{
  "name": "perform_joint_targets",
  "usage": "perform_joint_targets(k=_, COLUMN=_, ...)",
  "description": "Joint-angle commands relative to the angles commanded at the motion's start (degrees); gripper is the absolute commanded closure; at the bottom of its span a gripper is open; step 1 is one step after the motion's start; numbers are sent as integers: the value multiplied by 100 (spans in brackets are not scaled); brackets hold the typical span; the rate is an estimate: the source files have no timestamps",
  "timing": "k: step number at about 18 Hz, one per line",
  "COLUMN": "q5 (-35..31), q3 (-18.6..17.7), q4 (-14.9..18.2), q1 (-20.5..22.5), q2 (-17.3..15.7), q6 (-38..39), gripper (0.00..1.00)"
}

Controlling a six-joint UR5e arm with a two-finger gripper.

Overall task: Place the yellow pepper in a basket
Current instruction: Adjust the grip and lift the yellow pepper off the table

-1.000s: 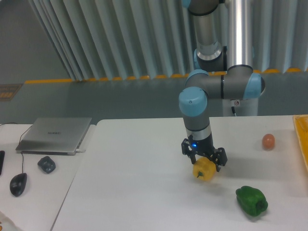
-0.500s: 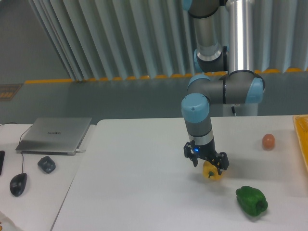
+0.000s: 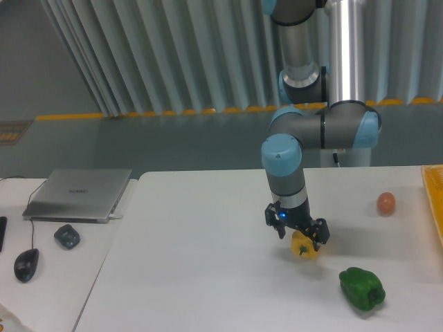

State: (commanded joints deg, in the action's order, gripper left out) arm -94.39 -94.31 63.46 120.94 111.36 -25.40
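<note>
Yellow pepper [image 3: 305, 247]: beneath open gripper [image 3: 300, 238] jaws, mid-table, just left of green pepper [image 3: 362, 288]. Vs 1 s ago: shifted slightly right, then static. Basket [image 3: 436, 200] at right edge, well apart; transfer pending.

I have a single fixed camera, set in front of the white table [image 3: 208, 277] and raised, looking down and across it toward the UR5e arm [image 3: 304, 131] and the ribbed grey wall [image 3: 173, 55] behind. It sits well back, taking in a side desk at left; the basket [image 3: 435, 200] is cropped at right.
</note>
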Motion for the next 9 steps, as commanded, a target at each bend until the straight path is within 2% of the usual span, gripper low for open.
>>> perform_joint_targets(k=9, q5=-238, q3=-184, q4=-9, q1=-9, q2=-9, q6=-96, gripper=0)
